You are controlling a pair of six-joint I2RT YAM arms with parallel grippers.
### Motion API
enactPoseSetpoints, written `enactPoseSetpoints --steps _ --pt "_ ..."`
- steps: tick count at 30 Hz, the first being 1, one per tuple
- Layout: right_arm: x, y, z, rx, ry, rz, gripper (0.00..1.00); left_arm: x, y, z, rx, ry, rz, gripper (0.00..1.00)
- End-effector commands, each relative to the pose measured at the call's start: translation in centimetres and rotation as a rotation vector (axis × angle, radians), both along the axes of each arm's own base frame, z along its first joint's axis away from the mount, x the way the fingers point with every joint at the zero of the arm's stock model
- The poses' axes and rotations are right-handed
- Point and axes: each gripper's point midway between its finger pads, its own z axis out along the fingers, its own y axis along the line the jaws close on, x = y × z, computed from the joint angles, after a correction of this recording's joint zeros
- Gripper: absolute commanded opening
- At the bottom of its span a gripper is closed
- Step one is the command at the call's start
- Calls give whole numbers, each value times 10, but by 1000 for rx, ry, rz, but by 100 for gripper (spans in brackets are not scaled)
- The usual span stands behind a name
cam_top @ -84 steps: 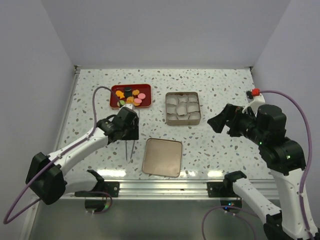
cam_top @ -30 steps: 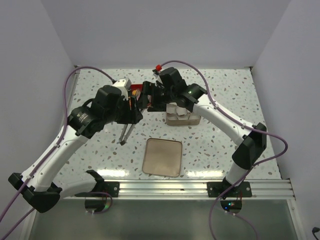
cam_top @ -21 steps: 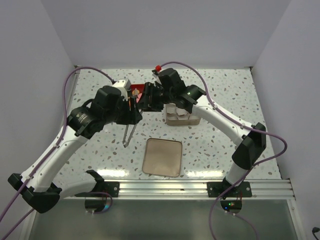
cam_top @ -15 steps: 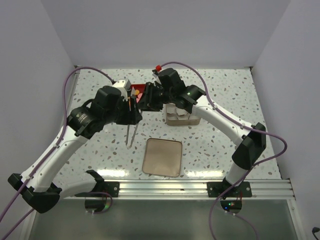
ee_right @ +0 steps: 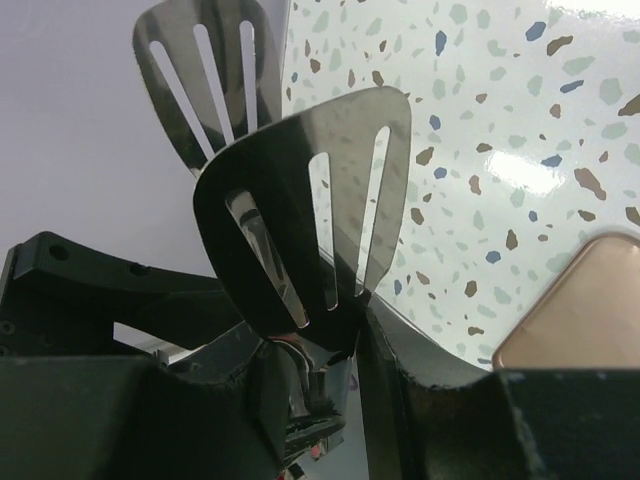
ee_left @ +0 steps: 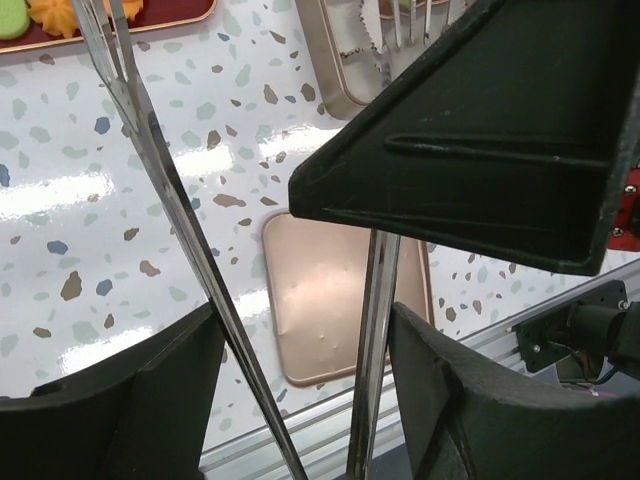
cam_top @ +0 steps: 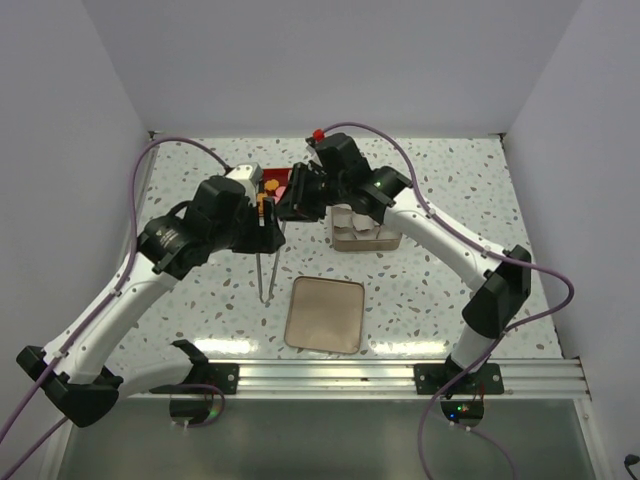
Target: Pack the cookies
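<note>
The cookies lie on a red tray (ee_left: 150,18); a green one (ee_left: 10,15) and an orange one (ee_left: 55,10) show in the left wrist view. From above only orange and pink pieces (cam_top: 274,186) peek out behind the grippers. Metal tongs (cam_top: 265,270) with slotted blades (ee_right: 300,210) run between both grippers. My left gripper (cam_top: 263,224) (ee_left: 305,320) has the two tong arms (ee_left: 170,210) between its fingers, touching both. My right gripper (cam_top: 287,203) (ee_right: 335,340) is closing on the blade end.
A rose-gold tin (cam_top: 390,240) with white paper cups stands right of the tray, partly under my right arm. Its flat lid (cam_top: 325,315) (ee_left: 320,300) lies near the front edge. Walls close in the back and both sides.
The right arm came over from the far right and its jaws are closing on the tongs' blades. The tongs swung from slanted to pointing straight at the near edge. The left jaws widened a little.
</note>
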Motion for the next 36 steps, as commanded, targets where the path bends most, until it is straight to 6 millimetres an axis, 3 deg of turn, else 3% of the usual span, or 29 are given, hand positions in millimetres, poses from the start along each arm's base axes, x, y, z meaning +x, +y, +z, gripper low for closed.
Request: enactPoseSetpoints --steps 1,6,10,18,19,24,36 --pt "3 6 26 51 3 -13 31 -3 -2 1 -7 -6 3 70" --pt "3 10 28 69 39 -14 23 0 3 -5 23 -6 33 71" --pt "3 12 32 86 48 -20 18 2 21 -10 93 -9 104 75" --pt "3 15 47 133 52 -29 14 -2 29 -30 142 26 117 81" --pt "3 15 48 131 54 -29 14 -3 30 -34 148 32 121 86" --pt "3 15 51 128 51 -25 13 -6 34 -37 152 29 126 87" --pt "-6 15 28 68 114 -9 11 3 31 -25 137 -3 152 84"
